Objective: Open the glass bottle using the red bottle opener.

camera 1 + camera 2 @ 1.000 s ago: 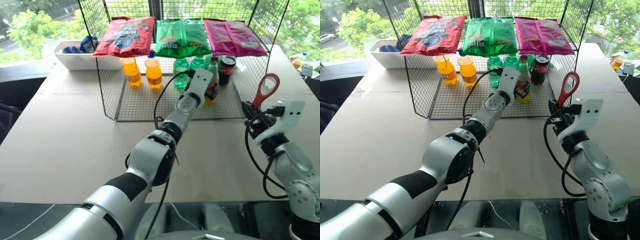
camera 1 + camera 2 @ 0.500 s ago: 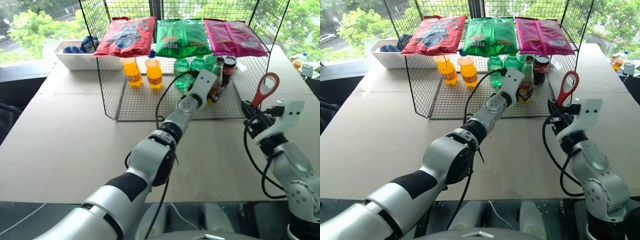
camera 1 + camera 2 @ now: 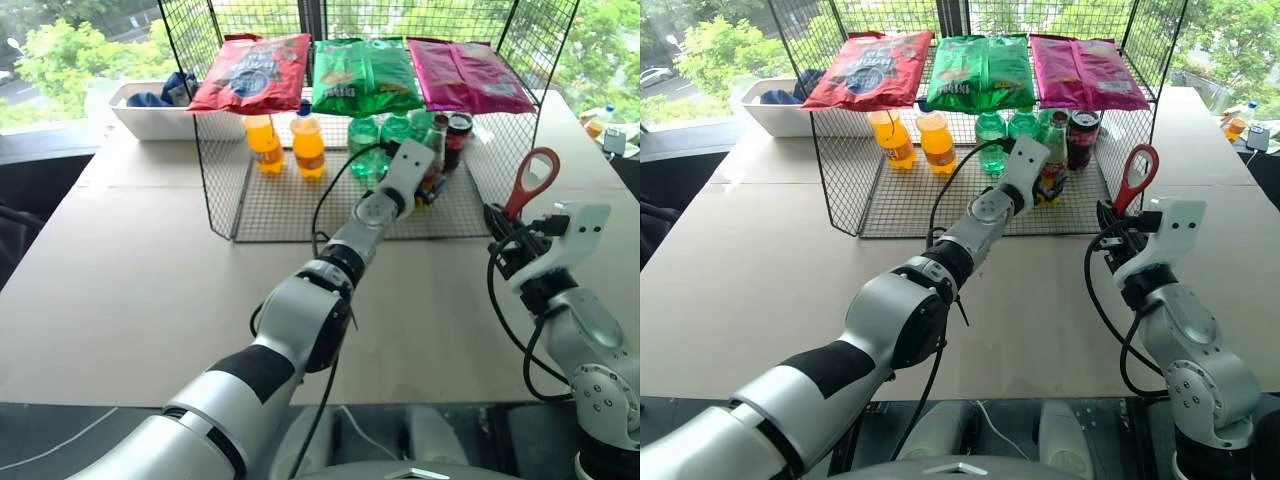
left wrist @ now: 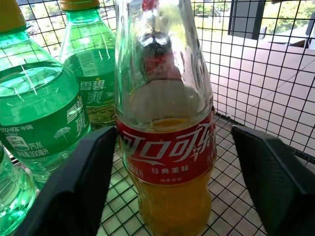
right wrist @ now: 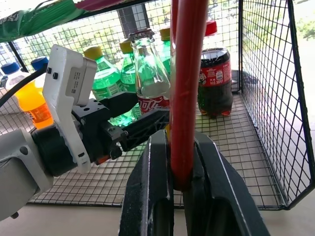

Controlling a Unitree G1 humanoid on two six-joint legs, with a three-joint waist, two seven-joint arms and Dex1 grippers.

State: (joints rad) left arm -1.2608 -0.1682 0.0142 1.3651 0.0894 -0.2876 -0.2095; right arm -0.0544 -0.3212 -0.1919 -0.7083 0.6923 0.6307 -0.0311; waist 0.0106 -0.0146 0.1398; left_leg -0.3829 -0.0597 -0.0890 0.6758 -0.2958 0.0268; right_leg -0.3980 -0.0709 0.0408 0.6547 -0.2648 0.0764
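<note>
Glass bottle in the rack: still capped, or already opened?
Still capped. In the right wrist view the glass bottle stands upright with its crown cap on, and the red bottle opener is apart from it in the right gripper.

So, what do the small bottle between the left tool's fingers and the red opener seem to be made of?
The glass bottle looks like clear, glossy glass: you see through it to the yellow-orange drink, and it reflects light. Its red label band seems printed. The red bottle opener has a smooth red surface, probably plastic or painted metal; I cannot tell which.
</note>
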